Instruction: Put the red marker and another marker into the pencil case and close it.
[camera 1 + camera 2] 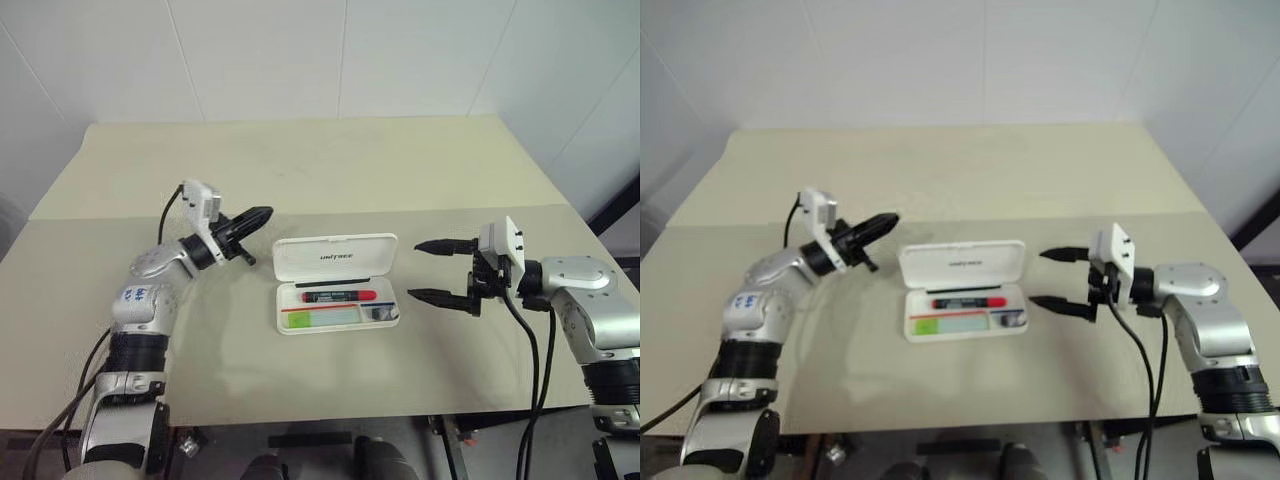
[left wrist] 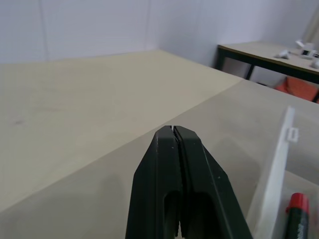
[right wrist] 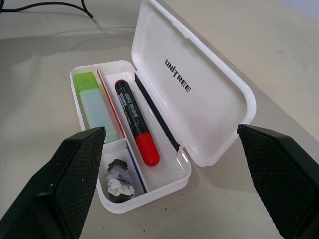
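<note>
Markers inside pencil case (image 1: 336, 283) (lid up).

We note a beige table (image 1: 330, 160) with a seam running across its top, white wall panels (image 1: 300, 50) behind. A second table (image 2: 269, 52) stands off to the side, carrying small white objects (image 2: 304, 47).

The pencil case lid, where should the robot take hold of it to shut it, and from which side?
Best guess: the free long edge of the raised lid, opposite the hinge, pushed from behind toward the tray. The lid stands open past the markers, and the shut left gripper already sits near its far left corner.
</note>
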